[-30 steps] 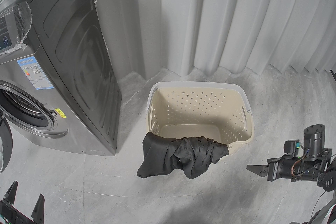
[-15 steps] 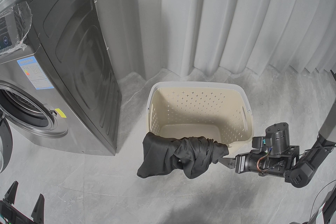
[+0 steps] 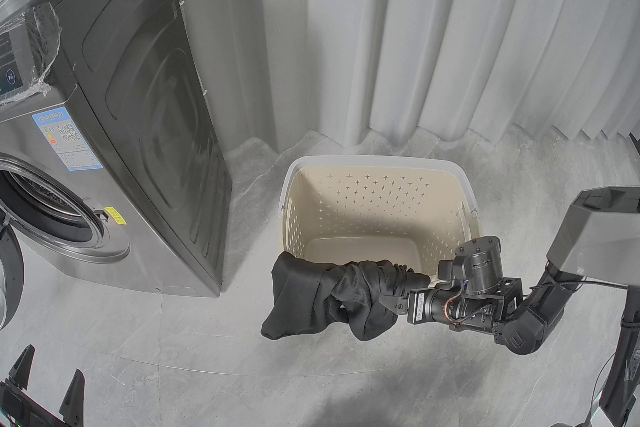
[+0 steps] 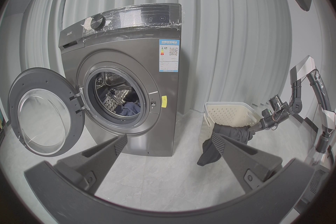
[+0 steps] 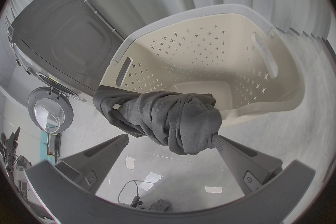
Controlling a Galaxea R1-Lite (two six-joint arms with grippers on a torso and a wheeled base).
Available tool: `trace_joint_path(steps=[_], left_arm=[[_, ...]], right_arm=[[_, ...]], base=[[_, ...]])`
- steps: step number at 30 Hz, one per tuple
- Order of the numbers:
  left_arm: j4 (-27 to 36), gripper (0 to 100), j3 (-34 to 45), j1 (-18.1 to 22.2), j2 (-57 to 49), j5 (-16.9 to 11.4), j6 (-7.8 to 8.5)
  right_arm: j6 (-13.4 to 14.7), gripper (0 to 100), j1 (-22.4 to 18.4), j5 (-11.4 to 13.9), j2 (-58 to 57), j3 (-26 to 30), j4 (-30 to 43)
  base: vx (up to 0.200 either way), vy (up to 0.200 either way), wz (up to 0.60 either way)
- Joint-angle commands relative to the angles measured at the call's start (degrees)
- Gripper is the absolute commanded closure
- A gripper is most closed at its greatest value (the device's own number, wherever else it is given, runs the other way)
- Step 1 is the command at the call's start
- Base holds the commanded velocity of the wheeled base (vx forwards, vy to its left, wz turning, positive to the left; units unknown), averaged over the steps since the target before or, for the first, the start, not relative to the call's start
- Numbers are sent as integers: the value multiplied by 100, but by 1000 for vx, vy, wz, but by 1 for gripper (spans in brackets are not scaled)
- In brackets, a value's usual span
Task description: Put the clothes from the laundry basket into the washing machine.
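Note:
A cream laundry basket (image 3: 380, 163) stands on the floor beside the grey washing machine (image 3: 127, 115). A dark grey garment (image 3: 333, 298) hangs bunched over the basket's near rim. My right gripper (image 3: 390, 300) is open at the garment's right end, level with the rim. In the right wrist view the garment (image 5: 164, 118) lies between the spread fingers (image 5: 224, 146), touching one tip. My left gripper (image 3: 47, 381) is open and held up in front of the washing machine (image 4: 140, 60). Its round door (image 4: 42, 112) stands open, with blue clothes in the drum (image 4: 127, 108).
White curtains (image 3: 413, 21) hang behind the basket and the machine. The grey tiled floor (image 3: 200, 348) lies open between the machine's front and the basket. Cables and a small device (image 5: 150, 203) lie on the floor below my right arm.
My right arm has swung left across the floor, from well to the right of the basket up to the garment's right end. The left gripper, basket and garment have stayed put.

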Motion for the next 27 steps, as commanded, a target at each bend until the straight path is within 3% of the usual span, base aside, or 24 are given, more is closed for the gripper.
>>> trace_joint_path(steps=[1,7,20,21,27], left_arm=[[-1,0,101,7,-57,19,-12],[-1,0,101,-2,-57,19,-12],[-1,0,101,-2,-57,28,-12],[-1,0,92,-2,-57,28,-21],[-1,0,92,-2,-57,28,-21]], right_arm=[[33,0,73,4,410,-226,-30],[271,0,126,4,568,-578,-13],[411,0,196,4,1042,-1079,-232],[420,100,196,4,1051,-1096,-285],[438,100,187,13,1078,-1114,-347]], base=[[0,0,0],[0,0,0],[0,0,0],[0,0,0],[0,0,0]])
